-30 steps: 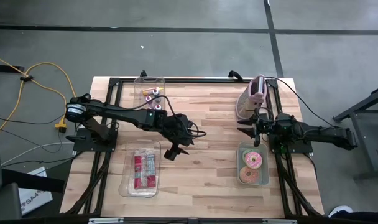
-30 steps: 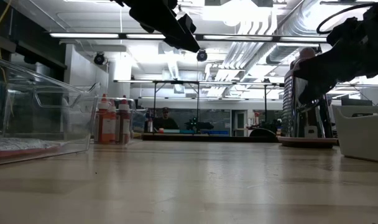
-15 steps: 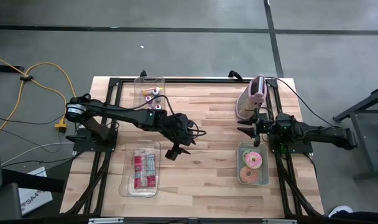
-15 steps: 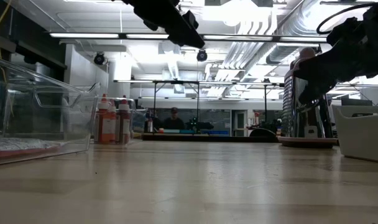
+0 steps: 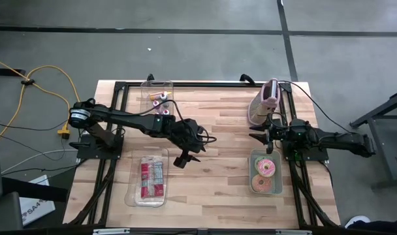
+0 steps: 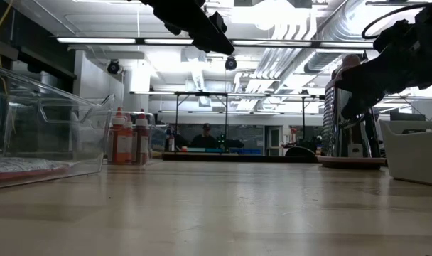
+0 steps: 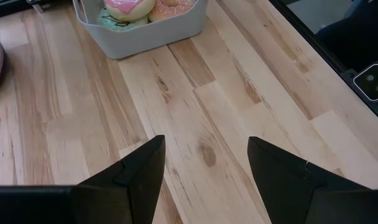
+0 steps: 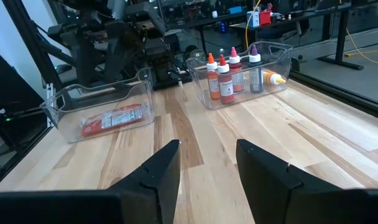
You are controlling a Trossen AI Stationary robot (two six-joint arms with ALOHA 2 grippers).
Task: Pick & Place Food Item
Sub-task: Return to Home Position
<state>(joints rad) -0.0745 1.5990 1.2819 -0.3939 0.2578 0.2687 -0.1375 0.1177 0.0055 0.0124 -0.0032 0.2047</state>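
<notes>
At the left front of the butcher-block worktop (image 5: 218, 117) lies a clear tray (image 5: 147, 154) of wrapped snack bars (image 5: 151, 179), and a clear bin (image 5: 157, 83) of sauce bottles (image 5: 159, 98) stands by the far edge. The left pincer (image 5: 187, 159) hangs released above bare wood near the middle of the worktop, its two dark fingers (image 7: 136, 171) spread wide with nothing between them. Well apart to the right, the right pincer (image 5: 260, 138) hovers just beside the far rim of the gray bin (image 5: 251, 171), also released and empty, pointing across the worktop toward the tray and bottles. Inside the bin, near the right front, rest the pink donut (image 5: 266, 168), an orange donut (image 7: 173, 5) and a green-iced donut (image 7: 114, 20), packed close together. A person sits far off in the room beyond the worktop (image 6: 207, 135).
</notes>
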